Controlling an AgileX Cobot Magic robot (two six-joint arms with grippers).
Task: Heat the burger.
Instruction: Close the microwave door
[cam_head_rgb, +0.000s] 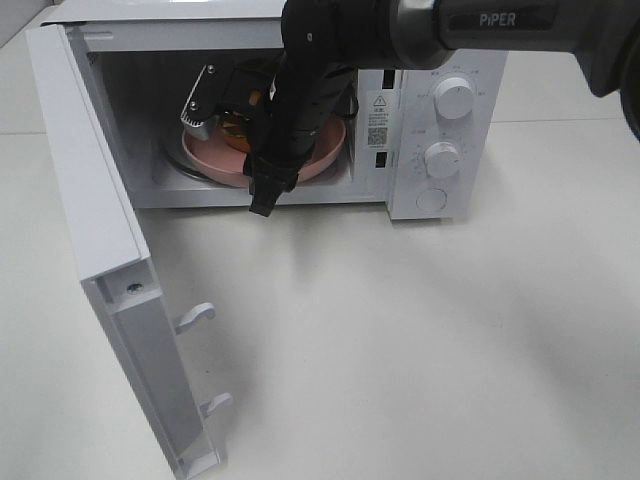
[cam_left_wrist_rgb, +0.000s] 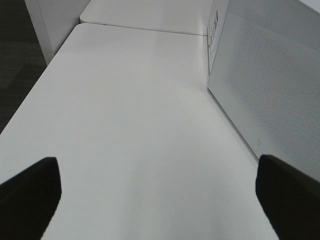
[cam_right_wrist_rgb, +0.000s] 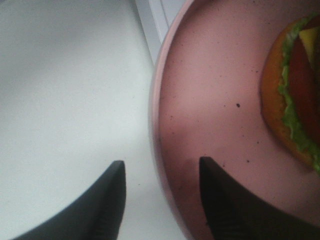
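Observation:
The burger (cam_right_wrist_rgb: 292, 95), with an orange-brown bun, green lettuce, red tomato and yellow cheese, lies on a pink plate (cam_right_wrist_rgb: 210, 100) inside the open microwave (cam_head_rgb: 440, 110). In the exterior view the burger (cam_head_rgb: 233, 126) is mostly hidden behind my right arm. My right gripper (cam_right_wrist_rgb: 160, 167) is inside the oven at the plate's (cam_head_rgb: 325, 152) front rim. Its jaws stand apart, one finger (cam_right_wrist_rgb: 107, 200) outside the rim and one over the plate, holding nothing. My left gripper (cam_left_wrist_rgb: 160, 200) is open over bare table beside the microwave's perforated side wall (cam_left_wrist_rgb: 270, 85).
The microwave door (cam_head_rgb: 110, 260) swings out to the left toward the front of the white table (cam_head_rgb: 420, 340). Two knobs and a button sit on the oven's right panel. In the left wrist view a dark floor edge shows past the table's side.

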